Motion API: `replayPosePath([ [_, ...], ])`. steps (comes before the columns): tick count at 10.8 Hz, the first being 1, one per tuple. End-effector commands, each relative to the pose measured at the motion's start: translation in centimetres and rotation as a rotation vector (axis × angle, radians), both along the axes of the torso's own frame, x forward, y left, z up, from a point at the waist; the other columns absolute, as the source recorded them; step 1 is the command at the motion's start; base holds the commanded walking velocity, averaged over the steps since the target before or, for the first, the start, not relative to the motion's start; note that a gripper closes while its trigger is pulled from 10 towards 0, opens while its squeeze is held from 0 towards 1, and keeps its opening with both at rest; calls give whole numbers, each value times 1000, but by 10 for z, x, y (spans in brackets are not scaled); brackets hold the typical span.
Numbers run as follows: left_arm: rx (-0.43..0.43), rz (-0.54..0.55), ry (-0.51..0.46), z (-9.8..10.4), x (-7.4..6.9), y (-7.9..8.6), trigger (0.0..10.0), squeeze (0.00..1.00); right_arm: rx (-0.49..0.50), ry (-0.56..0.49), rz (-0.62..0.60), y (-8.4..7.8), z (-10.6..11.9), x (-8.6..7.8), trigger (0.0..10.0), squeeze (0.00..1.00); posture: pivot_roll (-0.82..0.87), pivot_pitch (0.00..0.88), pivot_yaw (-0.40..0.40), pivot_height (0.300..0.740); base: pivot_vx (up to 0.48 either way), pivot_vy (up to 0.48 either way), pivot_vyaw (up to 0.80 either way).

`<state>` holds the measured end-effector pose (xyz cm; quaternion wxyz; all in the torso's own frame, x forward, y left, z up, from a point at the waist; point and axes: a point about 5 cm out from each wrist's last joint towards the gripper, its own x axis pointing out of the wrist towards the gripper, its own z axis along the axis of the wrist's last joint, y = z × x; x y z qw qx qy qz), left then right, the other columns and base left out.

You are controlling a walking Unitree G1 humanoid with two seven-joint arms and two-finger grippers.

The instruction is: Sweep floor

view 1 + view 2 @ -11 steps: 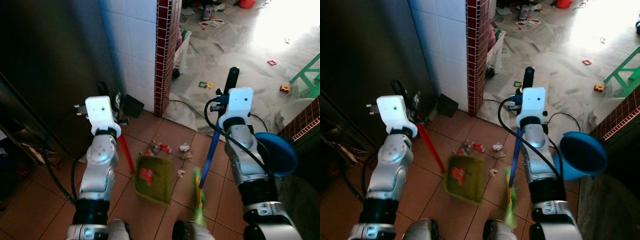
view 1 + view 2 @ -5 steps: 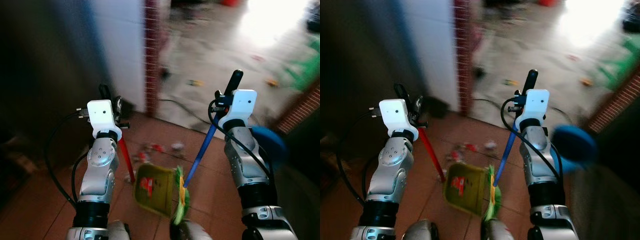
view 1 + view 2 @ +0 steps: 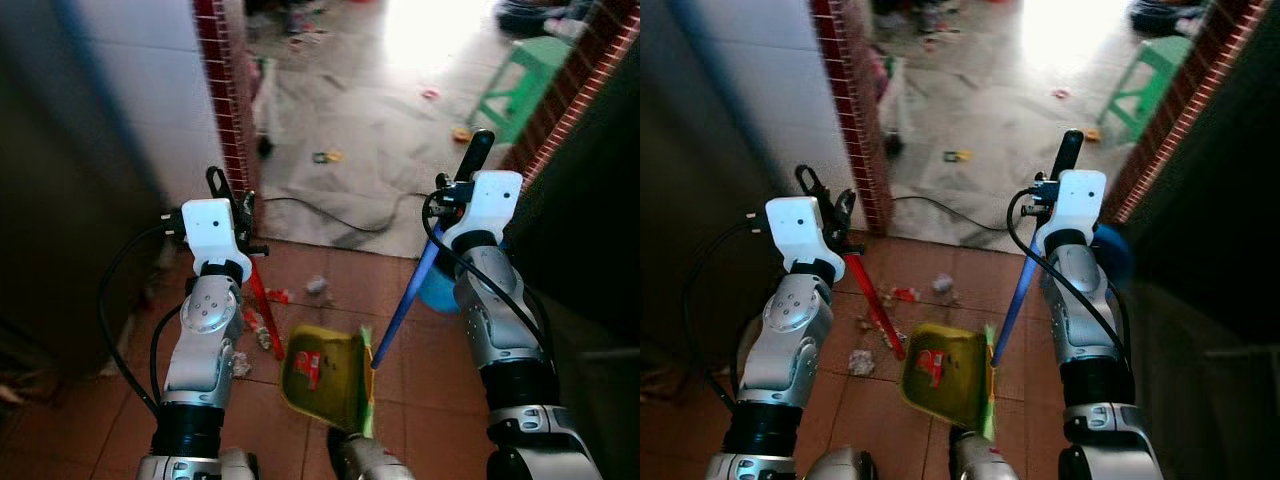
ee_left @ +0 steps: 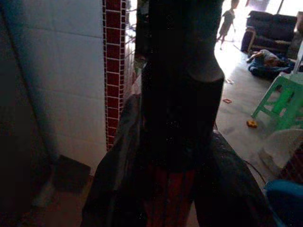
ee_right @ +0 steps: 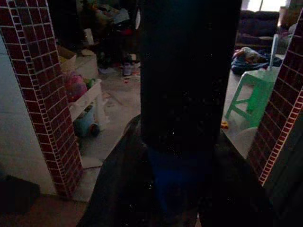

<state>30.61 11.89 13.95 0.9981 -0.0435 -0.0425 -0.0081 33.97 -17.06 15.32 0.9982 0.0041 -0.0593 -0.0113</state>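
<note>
My left end effector (image 3: 232, 205) pinches the red dustpan handle (image 3: 262, 310); the green dustpan (image 3: 325, 375) rests on the tiled floor (image 3: 120, 400) below. My right end effector (image 3: 462, 185) clamps the blue broom handle (image 3: 405, 300) beside it.

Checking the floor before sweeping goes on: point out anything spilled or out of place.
Litter scraps lie on the brown tiles beside the green dustpan. More bits are strewn over the grey floor beyond the doorway, and a black cable trails across it.
</note>
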Motion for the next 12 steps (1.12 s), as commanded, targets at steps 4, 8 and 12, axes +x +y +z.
replayPosePath([
  [4, -16, -16, -58, 14, -4, -4, 10000, 0, -8, -14, -2, -3, 7, 4, 10000, 0, 4, 51, -35, 740, 0, 0, 0],
  [8, -37, -65, -58, 17, -2, -7, 10000, 0, 0, -14, -10, -6, 8, 4, 10000, 0, -8, 49, -30, 740, 0, 0, -367],
  [12, -54, -89, -66, 19, -3, -11, 10000, 0, -2, -8, -13, -9, 8, 4, 10000, 0, -20, 51, -33, 740, 0, 0, -297],
])
